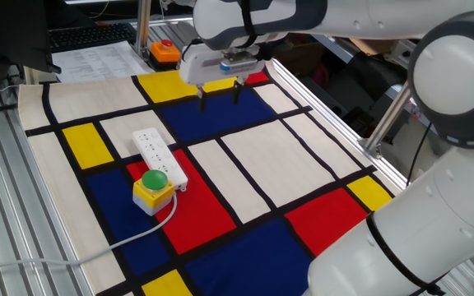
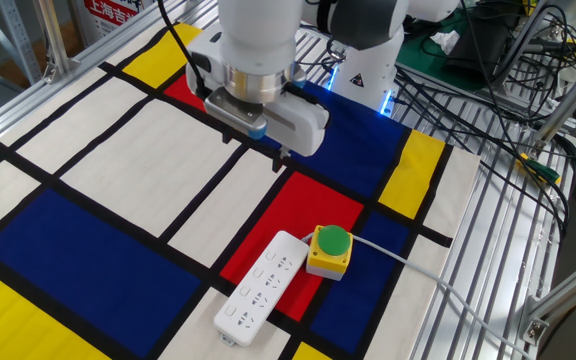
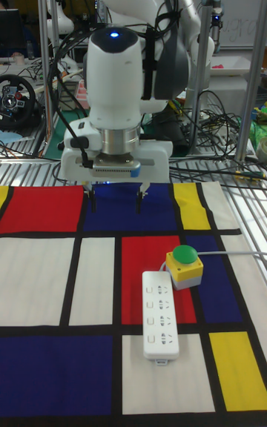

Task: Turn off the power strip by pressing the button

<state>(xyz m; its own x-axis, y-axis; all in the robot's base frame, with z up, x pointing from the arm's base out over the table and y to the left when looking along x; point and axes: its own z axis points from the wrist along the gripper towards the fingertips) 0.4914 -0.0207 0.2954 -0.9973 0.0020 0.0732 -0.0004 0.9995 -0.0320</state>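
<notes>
In one fixed view, one long white plastic power strip [image 1: 160,154] lies left of centre, one yellow box with green dome [image 1: 153,189] touching its near end; an orange box with red button [image 1: 164,51] sits at the top.

The other fixed view shows colour-blocked cloth [image 2: 88,230] on the table.

In the tall fixed view the pincer [image 3: 115,204] hangs mid-frame with fingers apart — nothing between.

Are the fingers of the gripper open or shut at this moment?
Open. The tall fixed view shows a clear gap between the two fingertips of the gripper, which hangs above the blue patch and holds nothing.
</notes>
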